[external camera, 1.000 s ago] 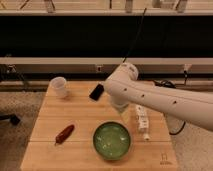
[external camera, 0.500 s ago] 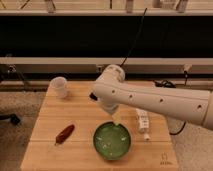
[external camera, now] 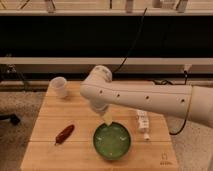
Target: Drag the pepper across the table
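From where I stand, the gripper [external camera: 107, 120] hangs tip-down just over the far rim of the green bowl [external camera: 113, 142], its two pale fingers apart and nothing between them. It touches neither the bowl nor the wood as far as I can make out. Above it the wrist widens into a thick white arm [external camera: 145, 100], which reaches in from the right, passes over the boards behind the bowl, and ends in a rounded joint above the gripper. A row of small dark dots runs along the arm's side. The bowl itself sits near the front edge of the table [external camera: 80, 112], a light wooden plank top, and looks empty inside. To the left of the bowl, well apart from it and from the gripper, the pepper [external camera: 65, 134] lies flat on the planks: slim, dark red, set on a slant with its thin tip toward the front-left. To the right of the bowl, just beside it, lies a small white bottle-like thing [external camera: 143, 121]; I cannot tell what it is. Far beyond the bowl to the left, at the back corner, stands a white cup [external camera: 59, 87], upright. To the front right of the bowl, at the table's corner, is a small dark logo mark [external camera: 164, 161]. Behind the bowl a black cable [external camera: 133, 45] rises past dark shelving.
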`<state>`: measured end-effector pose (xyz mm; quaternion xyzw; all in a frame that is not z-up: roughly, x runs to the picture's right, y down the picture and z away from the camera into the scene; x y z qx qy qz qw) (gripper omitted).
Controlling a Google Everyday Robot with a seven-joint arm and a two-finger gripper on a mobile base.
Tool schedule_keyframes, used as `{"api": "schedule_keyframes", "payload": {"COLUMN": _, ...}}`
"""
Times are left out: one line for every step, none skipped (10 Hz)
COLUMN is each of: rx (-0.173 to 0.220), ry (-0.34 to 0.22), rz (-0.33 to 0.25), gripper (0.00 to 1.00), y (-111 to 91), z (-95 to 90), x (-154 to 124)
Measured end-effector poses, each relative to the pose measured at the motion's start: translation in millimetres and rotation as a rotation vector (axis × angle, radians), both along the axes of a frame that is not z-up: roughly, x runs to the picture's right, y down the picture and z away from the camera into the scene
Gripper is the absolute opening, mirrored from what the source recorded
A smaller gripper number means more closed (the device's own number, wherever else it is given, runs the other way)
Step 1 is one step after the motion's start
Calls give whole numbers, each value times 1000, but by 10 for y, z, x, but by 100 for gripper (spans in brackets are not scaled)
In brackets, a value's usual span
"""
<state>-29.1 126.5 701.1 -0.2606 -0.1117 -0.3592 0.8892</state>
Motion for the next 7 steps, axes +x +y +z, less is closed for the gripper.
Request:
{"api": "schedule_keyframes", "payload": {"rx": -4, "ry": -8, "rz": -13, "gripper": 80, "y": 12, "z": 3, "x": -23}}
{"api": "schedule_keyframes", "payload": {"rx": -5, "ry": -19, "rz": -30, "gripper": 80, "y": 13, "z": 7, "x": -93}}
{"api": "schedule_keyframes", "payload": {"rx": -11, "ry": -38, "rz": -46, "gripper": 80, "y": 28, "z": -1, "x": -241}}
{"api": "schedule_keyframes", "payload": {"rx": -16, "ry": -54, "rz": -68, "gripper": 80, "y": 47, "z": -11, "x": -358}}
{"api": "schedule_keyframes", "payload": {"rx": -19, "ry": -64, "rz": -89, "gripper": 80, "y": 61, "z": -17, "x": -413}}
{"api": "schedule_keyframes", "payload": {"rx": -21, "ry": -71, "rz": -105, "gripper": 80, "y": 72, "z": -29, "x": -442}}
{"api": "schedule_keyframes", "payload": {"rx": -23, "ry": -74, "rz": -117, "gripper": 80, "y": 92, "z": -37, "x": -452}}
